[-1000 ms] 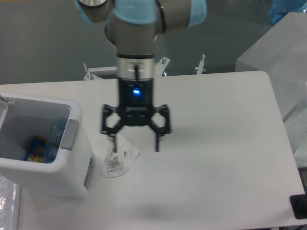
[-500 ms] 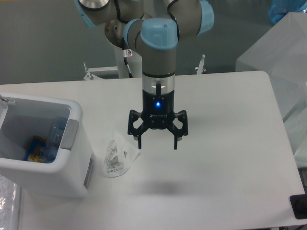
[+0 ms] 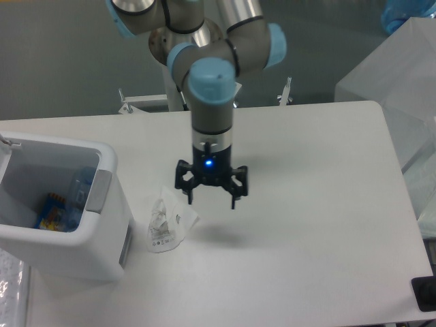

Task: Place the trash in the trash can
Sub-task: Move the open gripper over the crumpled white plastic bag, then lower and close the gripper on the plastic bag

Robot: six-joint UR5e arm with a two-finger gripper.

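- White covers most of the scene: a white table [image 3: 306, 225] with a white bin [image 3: 65, 262] standing at its left edge, open at the top.
- A grey patch [image 3: 101, 191] sits on the bin's right wall near the rim.
- Inside the bin, a clear bluish bottle [image 3: 82, 187] leans against the right inner wall, and a blue-and-yellow snack packet [image 3: 51, 214] lies on the floor of the bin beside it.
- A crumpled clear wrapper [image 3: 167, 221] with a small white label lies on the table just to the right of the bin, outside it. It does not touch the bin's wall.
- The gripper [image 3: 210, 201] hangs above the table, pointing down at a slant, just to the upper right of the wrapper and apart from it.
- Its two black fingers are spread wide with nothing between them.
- A blue light [image 3: 208, 162] glows on the gripper's body.
- A soft shadow falls on the table under and to the right of the gripper.
- The arm [image 3: 214, 95] is grey with pale blue joint caps and comes down from the top of the view.
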